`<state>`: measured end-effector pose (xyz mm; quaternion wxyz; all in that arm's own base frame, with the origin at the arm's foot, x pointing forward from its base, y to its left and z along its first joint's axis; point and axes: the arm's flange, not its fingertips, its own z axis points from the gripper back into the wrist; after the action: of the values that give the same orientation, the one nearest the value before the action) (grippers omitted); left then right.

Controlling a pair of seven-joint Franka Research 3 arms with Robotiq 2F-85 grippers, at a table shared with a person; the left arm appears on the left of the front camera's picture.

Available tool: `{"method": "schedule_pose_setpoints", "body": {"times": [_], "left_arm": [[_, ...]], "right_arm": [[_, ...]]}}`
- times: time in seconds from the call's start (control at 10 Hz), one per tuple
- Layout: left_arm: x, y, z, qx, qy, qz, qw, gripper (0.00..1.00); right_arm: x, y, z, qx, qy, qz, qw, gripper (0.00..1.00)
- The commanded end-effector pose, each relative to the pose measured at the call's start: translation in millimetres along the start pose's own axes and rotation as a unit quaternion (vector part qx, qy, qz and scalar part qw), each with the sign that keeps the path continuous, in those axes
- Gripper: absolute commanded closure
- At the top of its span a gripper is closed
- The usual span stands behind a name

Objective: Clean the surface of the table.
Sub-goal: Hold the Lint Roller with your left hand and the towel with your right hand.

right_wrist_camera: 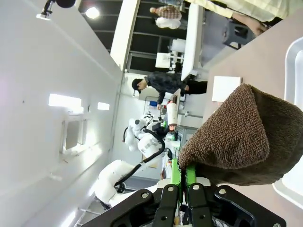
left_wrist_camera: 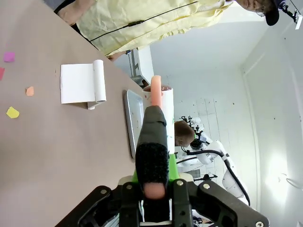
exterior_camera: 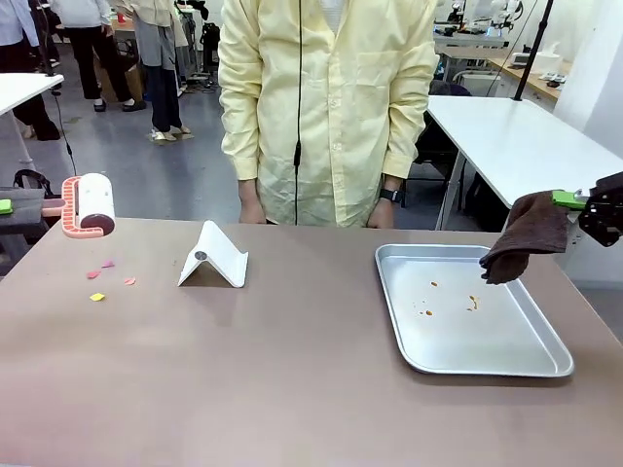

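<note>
The brown table [exterior_camera: 292, 389] spreads beneath both grippers. A metal tray [exterior_camera: 545, 362] lies on it under the right gripper [exterior_camera: 576, 202], whose fingers are clenched on a brown cloth [exterior_camera: 526, 238] hanging from them. The left gripper [left_wrist_camera: 155, 187] clamps a lint roller [left_wrist_camera: 158, 101] by its handle, with paper scraps [exterior_camera: 97, 297] on the table below its fingertips.

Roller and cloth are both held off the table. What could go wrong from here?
1. The paper scraps lie near the white stand, so the lint roller may bump it.
2. The brown cloth hangs over the tray holding orange crumbs; dragging through them could smear the table.
</note>
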<state>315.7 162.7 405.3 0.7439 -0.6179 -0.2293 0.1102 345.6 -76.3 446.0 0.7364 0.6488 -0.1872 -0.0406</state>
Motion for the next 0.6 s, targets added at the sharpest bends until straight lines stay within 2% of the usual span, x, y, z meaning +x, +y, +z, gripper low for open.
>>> {"method": "schedule_pose_setpoints", "body": {"times": [0.0, 0.1, 0.2, 0.4, 0.5], "left_arm": [[-1.7, -3.6, 3.1, -0.002, -0.001, -0.006, 1.000, 1.00], [0.0, 0.0, 0.0, 0.000, 0.000, 0.000, 1.000, 0.78], [2.7, -1.7, 2.4, 0.026, 0.026, -0.015, 0.999, 0.78], [12.2, 0.8, 39.2, 0.016, 0.003, -0.014, 1.000, 0.78], [14.5, 4.6, 48.4, 0.032, -0.011, -0.001, 0.999, 0.78]], "right_arm": [[0.5, 5.2, 1.7, 0.004, -0.005, 0.000, 1.000, 1.00], [0.5, 5.2, 1.7, 0.004, -0.005, 0.000, 1.000, 1.00], [0.5, 5.2, 1.7, 0.004, -0.005, 0.000, 1.000, 1.00], [0.5, 5.2, 1.7, 0.004, -0.005, 0.000, 1.000, 1.00], [0.5, 5.2, 1.7, 0.004, -0.005, 0.000, 1.000, 1.00]]}}
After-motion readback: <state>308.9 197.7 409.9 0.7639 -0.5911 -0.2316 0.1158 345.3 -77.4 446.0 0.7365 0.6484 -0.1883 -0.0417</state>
